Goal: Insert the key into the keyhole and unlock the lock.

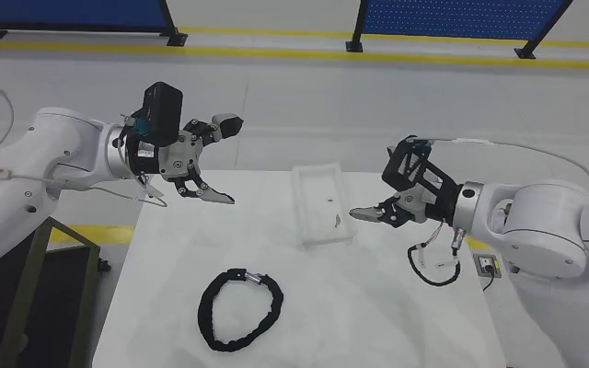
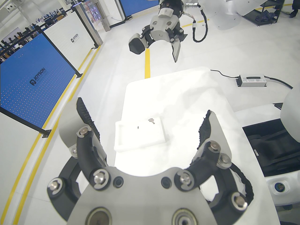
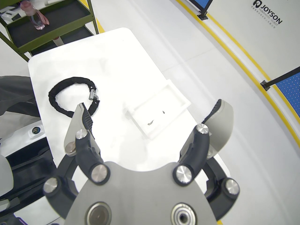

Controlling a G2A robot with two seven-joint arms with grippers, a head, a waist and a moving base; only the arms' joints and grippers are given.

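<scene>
Key (image 2: 151, 120) in tray (image 2: 140, 146), lock (image 3: 70, 80) well apart

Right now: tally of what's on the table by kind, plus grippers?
Tray: 1
Key: 1, in the tray
Chain lock: 1
Dark speck in the tray, too small to identify: 1
Gripper: 2, left gripper and right gripper, both open
Total: 6

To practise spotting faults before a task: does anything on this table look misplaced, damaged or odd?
Nothing stands out. The key lies in the tray near a tiny dark speck; the lock rests closed on the table.
</scene>
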